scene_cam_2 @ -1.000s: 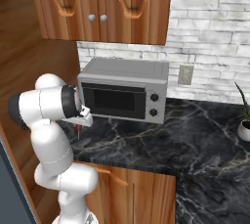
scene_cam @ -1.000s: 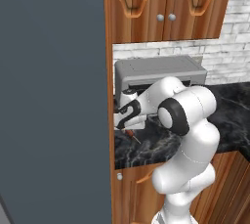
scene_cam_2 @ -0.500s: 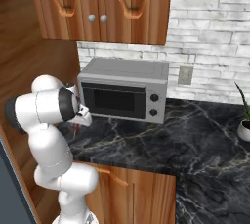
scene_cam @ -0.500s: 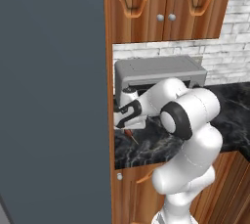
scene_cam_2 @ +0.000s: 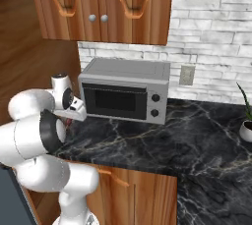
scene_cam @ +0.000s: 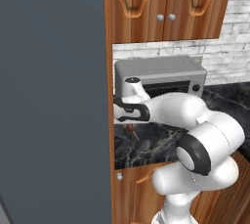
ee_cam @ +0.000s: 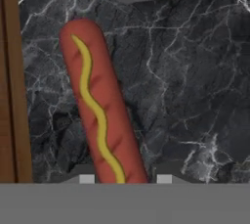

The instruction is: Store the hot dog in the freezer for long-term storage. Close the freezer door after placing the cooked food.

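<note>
The hot dog, reddish-brown with a yellow mustard line, lies on the black marble counter beside a wooden wall. My gripper hangs just above it, open, with a fingertip on either side of the sausage's near end and not pressing it. From the left base view the gripper points down at the counter's left end, and a bit of the hot dog shows under it. The freezer door is a broad slate blue-grey panel covering the left of that view. The freezer's inside is hidden.
A grey microwave stands on the counter right behind the gripper. Wooden wall cabinets hang above it. A wooden side panel bounds the counter on the left. A small potted plant stands far right.
The arm's elbow has swung lower and nearer the cameras. The gripper has stayed over the hot dog at the counter's left end, shifting only slightly.
</note>
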